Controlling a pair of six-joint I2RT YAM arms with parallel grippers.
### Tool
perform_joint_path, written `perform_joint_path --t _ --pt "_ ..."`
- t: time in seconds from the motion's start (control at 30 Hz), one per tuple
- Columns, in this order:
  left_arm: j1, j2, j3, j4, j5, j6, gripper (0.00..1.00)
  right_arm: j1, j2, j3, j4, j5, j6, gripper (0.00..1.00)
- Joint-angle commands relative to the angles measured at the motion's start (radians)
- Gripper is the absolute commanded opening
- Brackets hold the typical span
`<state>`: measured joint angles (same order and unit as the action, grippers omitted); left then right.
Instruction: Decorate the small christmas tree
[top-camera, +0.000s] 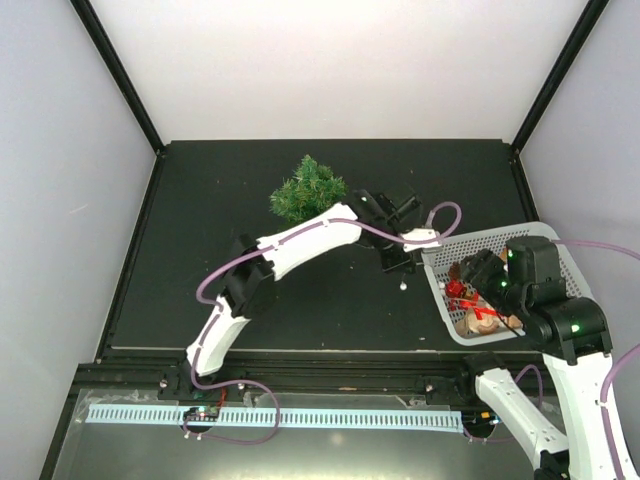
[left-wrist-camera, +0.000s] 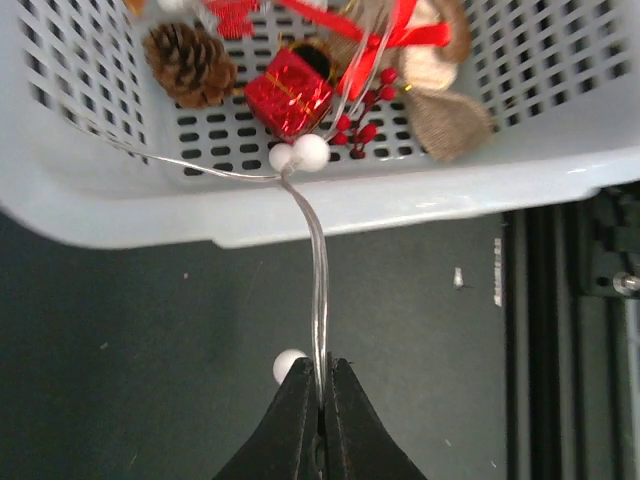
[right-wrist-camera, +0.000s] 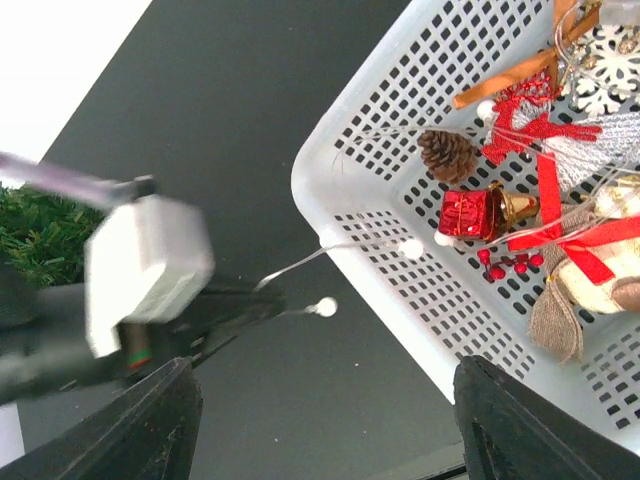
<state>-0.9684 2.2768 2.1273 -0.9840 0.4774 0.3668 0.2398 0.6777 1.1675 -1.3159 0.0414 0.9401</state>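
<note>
The small christmas tree stands at the back of the black table; a bit of it shows at the left of the right wrist view. My left gripper is just outside the left rim of the white basket. It is shut on a clear string of white beads that runs from its tips over the rim into the basket. One bead hangs beside the tips. My right gripper hovers open over the basket's left part, holding nothing.
In the basket lie a pine cone, a red gift box, a gold bell, red berries, red ribbon, burlap pieces and a white snowflake. The basket sits at the table's right edge.
</note>
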Motion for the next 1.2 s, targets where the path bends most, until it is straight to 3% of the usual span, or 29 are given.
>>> perform_joint_path --t 0.0,0.17,0.37,0.47,0.67,0.87,1.0,1.17 --pt "0.013 -0.195 0.039 -0.112 -0.041 0.03 0.02 -0.005 0.012 0.016 0.049 0.039 -0.033 0.71" --pt "0.014 -0.338 0.056 -0.159 -0.101 0.073 0.01 -0.006 0.026 -0.016 0.098 0.046 -0.045 0.72" --pt "0.016 -0.447 0.198 -0.271 -0.255 0.139 0.01 -0.007 0.06 -0.03 0.165 0.041 -0.072 0.77" --pt "0.016 -0.518 0.193 -0.283 -0.297 0.146 0.02 -0.008 0.08 -0.042 0.196 0.003 -0.092 0.79" --pt "0.017 -0.633 0.114 -0.278 -0.403 0.145 0.02 -0.016 0.11 -0.098 0.26 -0.235 -0.132 0.8" --pt "0.049 -0.71 0.052 -0.283 -0.446 0.144 0.02 -0.041 0.086 -0.109 0.194 -0.241 -0.172 0.79" --pt "0.068 -0.751 0.02 -0.283 -0.452 0.152 0.02 -0.057 0.085 -0.162 0.228 -0.367 -0.101 0.8" --pt "0.076 -0.777 0.014 -0.287 -0.452 0.153 0.01 -0.06 0.067 -0.299 0.463 -0.609 0.108 0.8"
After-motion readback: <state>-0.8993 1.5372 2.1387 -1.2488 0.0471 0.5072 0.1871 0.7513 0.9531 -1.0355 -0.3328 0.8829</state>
